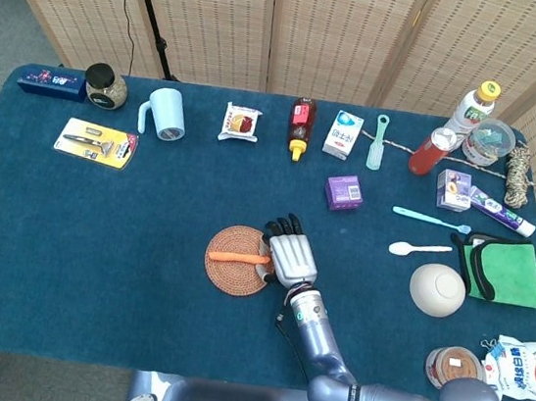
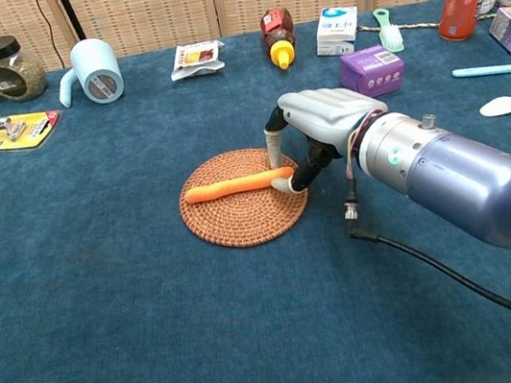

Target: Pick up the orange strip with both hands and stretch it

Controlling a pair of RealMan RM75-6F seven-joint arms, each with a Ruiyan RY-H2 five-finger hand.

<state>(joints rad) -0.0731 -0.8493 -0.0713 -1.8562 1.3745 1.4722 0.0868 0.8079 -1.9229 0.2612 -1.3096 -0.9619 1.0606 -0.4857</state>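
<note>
Woven mat sits mid-surface with the orange strip lying across it. Right hand and its forearm block the mat's 3 to 5 o'clock side; its cable trails on the cloth at 4 o'clock. Open blue cloth from 6 round through 9 to 12 o'clock. Nearest clutter: purple box at 1 to 2 o'clock, snack packet at 12, both well apart from the mat.

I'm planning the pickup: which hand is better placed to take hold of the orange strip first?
The right hand: its fingers already close around the orange strip's right end on the woven mat. The left hand is out of view.
</note>
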